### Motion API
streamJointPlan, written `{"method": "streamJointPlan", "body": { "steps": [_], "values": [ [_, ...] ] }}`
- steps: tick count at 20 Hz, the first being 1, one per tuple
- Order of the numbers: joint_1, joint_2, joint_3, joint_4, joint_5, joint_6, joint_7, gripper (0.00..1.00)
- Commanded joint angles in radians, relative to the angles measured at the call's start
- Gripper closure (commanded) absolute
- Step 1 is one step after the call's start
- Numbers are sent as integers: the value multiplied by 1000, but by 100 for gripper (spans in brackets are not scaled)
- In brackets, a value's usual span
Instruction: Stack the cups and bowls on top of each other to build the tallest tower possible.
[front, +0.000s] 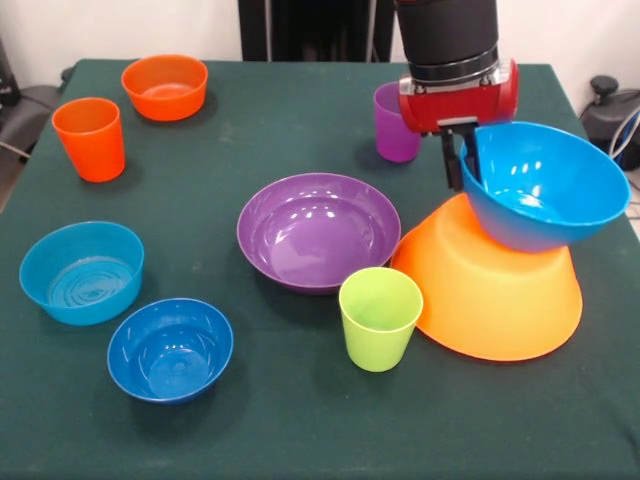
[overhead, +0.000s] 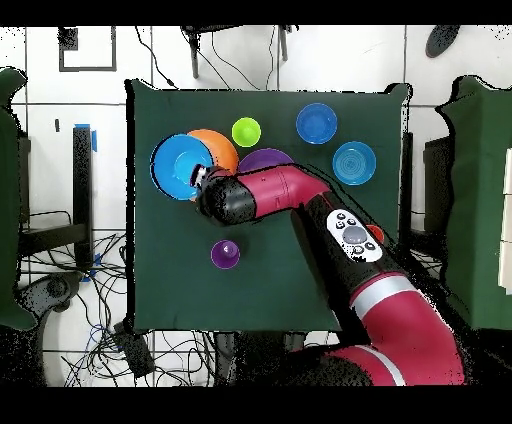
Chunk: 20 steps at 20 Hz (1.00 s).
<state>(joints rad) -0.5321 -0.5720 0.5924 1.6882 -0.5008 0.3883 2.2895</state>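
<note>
While the arm hung over the table's right side in the front view, things sat like this:

gripper (front: 466, 155): clamped on the rim of the big blue bowl (front: 545, 185), one dark finger inside the wall, one outside
big blue bowl: tilted, opening facing the camera, its bottom resting on the upside-down orange-yellow bowl (front: 490, 295)
orange-yellow bowl: flipped rim-down on the green table (front: 300, 420), a bit lopsided, so basically the base of a two-piece stack
lime green cup (front: 380, 318): upright, just beside the orange-yellow bowl and just in front of the purple bowl (front: 318, 230)
purple bowl: upright, mid-table, nothing inside
purple cup (front: 394, 125): upright behind the gripper, partly hidden by the red wrist
orange cup (front: 90, 138): upright at the far left, well apart from the stack
small orange bowl (front: 165, 86): upright, near the orange cup
light blue bowl (front: 82, 270): straight-sided, upright at the left edge
dark blue bowl (front: 170, 348): upright, just beside the light blue one
overhead view: arm (overhead: 300, 195) reached across the purple bowl to the blue bowl (overhead: 178, 165)
</note>
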Motion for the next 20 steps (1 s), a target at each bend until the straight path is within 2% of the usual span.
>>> {"method": "streamJointPlan", "body": {
  "steps": [1, 20],
  "values": [
    [18, 53, -65, -84, -18, 27, -9, 100],
    [4, 50, -61, -99, -19, 39, -36, 100]
  ]
}}
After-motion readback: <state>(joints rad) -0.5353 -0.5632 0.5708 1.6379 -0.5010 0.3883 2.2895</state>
